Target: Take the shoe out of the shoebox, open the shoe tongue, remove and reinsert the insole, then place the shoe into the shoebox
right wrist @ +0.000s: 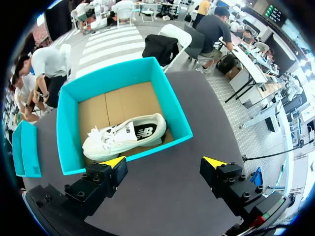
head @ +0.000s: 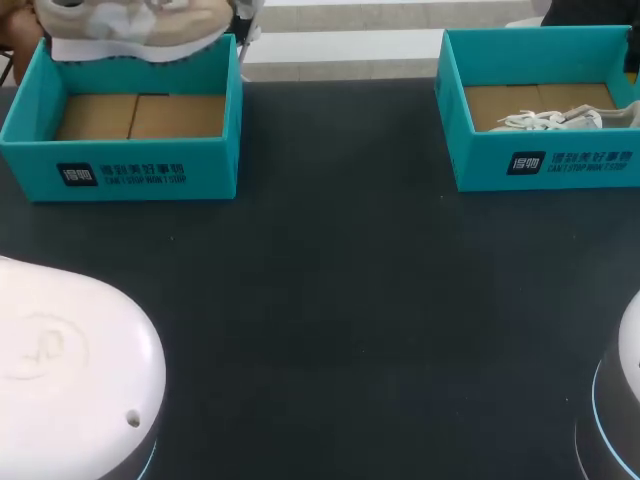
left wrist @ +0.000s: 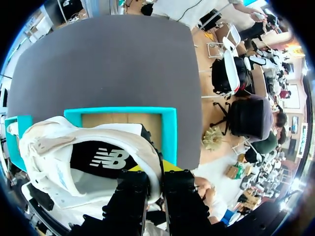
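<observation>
Looked like a robotics lab rig to me, not anyone's home. There was a plain dark desk [head: 330,300] with a white left arm [head: 70,370] and right arm [head: 628,390] at its near edge. A teal left shoebox [head: 120,175] and a matching right shoebox [head: 540,165] were set out like test props.

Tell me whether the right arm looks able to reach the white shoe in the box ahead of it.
Probably yes. The right tool is open short of the shoebox, which has no lid, and the white shoe lies uncovered inside; only the near wall stands between them.
</observation>
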`<state>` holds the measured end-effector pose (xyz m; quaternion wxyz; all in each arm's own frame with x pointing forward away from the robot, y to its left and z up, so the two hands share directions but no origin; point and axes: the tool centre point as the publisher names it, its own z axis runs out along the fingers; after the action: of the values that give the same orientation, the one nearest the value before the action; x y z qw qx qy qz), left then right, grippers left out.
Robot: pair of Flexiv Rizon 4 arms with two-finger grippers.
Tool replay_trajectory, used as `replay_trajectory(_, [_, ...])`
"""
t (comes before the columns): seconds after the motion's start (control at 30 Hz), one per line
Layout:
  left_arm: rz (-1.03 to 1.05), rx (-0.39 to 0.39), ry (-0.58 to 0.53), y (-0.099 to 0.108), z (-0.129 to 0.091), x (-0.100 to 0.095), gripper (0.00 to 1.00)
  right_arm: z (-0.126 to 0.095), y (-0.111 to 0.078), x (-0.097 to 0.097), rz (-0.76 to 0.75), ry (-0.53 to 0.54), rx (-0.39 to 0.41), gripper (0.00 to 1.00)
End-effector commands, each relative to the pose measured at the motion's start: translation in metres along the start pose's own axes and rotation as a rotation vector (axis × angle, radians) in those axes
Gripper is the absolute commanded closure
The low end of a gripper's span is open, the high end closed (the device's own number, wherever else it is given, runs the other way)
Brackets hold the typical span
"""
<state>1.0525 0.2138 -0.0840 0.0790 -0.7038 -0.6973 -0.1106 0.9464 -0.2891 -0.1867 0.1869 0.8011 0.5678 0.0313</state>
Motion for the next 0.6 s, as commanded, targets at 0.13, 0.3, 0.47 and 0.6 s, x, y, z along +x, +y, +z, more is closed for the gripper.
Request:
replay_trajectory(0.13, [0.042, -0.019, -0.048, -0.071, -0.021, -0.037, 1.00, 0.001, 0.000, 0.000, 0.000, 0.002, -0.001, 0.00])
replay_trajectory(0.3, [0.100, 0.003, -0.128, -0.089, -0.022, -0.056, 1.00, 0.001, 0.000, 0.000, 0.000, 0.002, -0.001, 0.00])
replay_trajectory(0.47, [0.100, 0.003, -0.128, -0.089, -0.022, -0.056, 1.00, 0.001, 0.000, 0.000, 0.000, 0.002, -0.001, 0.00])
replay_trajectory(0.6, [0.100, 0.003, -0.128, -0.089, -0.022, -0.056, 1.00, 0.001, 0.000, 0.000, 0.000, 0.002, -0.001, 0.00])
